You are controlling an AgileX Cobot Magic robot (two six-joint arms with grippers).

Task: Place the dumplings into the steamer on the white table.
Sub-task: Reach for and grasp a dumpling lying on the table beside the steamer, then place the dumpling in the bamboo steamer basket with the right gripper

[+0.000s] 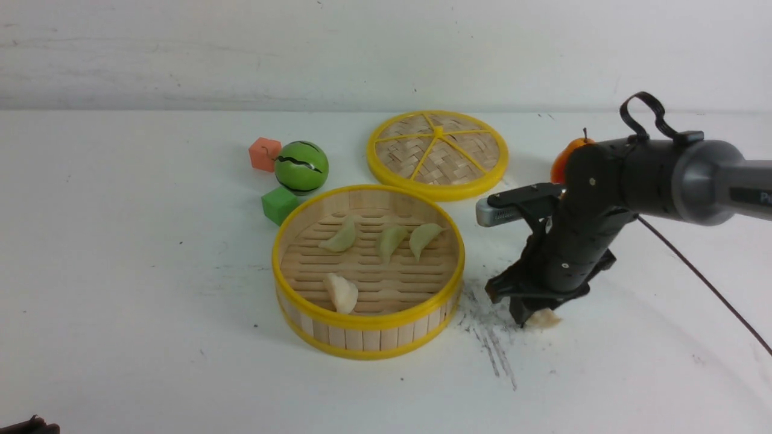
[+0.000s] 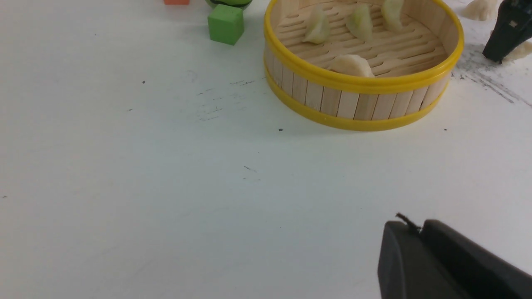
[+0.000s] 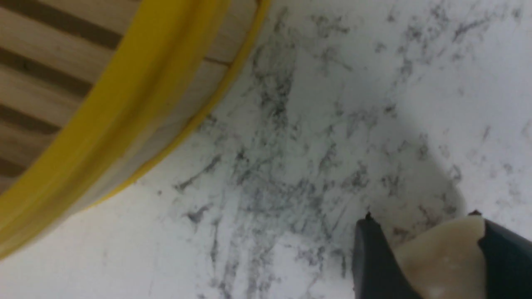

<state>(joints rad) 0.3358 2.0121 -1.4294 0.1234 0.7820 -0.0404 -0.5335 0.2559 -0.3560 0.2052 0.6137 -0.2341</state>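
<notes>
Here, left gripper (image 2: 417,232): my jaws are pressed together on nothing, parked high over the white scuffed tabletop (image 1: 151,271), clear of the work.
Round bamboo steamer with yellow rims (image 1: 368,321): upright mid-tabletop; its flat woven lid (image 1: 437,154) lies behind, leaving the top free for drops.
Pale crescent dumplings (image 1: 392,241): four on the slatted floor.
Right gripper (image 1: 531,316): jaws pinched round a fifth cream dumpling (image 3: 440,265) lying on the tabletop just beside the steamer; lifting comes next, I judge.
Sixth dumpling (image 2: 480,8): loose on the tabletop nearby.
</notes>
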